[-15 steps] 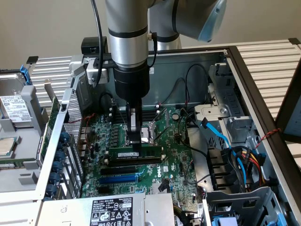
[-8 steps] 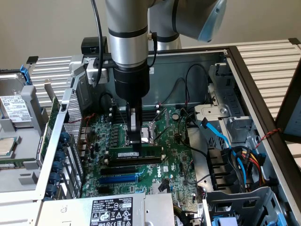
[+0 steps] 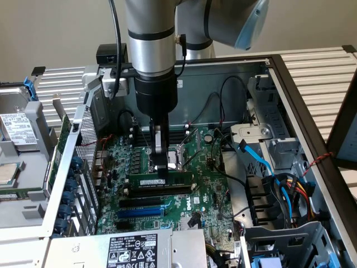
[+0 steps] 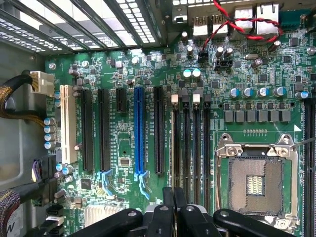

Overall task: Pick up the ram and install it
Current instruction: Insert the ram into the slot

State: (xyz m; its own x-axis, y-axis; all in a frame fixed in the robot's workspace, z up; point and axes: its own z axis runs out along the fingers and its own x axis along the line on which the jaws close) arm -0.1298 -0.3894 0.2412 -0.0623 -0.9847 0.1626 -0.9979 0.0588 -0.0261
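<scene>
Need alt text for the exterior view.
A silver robot arm's black gripper reaches down into an open grey computer case, jaws closed on the top edge of a long green RAM stick standing on edge over the green motherboard, beside a black slot and a blue slot.

My arm (image 3: 149,33) is brushed silver tube with black bands and a pale blue joint cap, a black cable (image 3: 115,39) alongside. My gripper (image 3: 162,172) is black, its linkage bars round-pivoted.

Arm upright, wrist pointing straight down, tool (image 3: 162,169) vertical, fingers (image 4: 168,205) pressed together
</scene>
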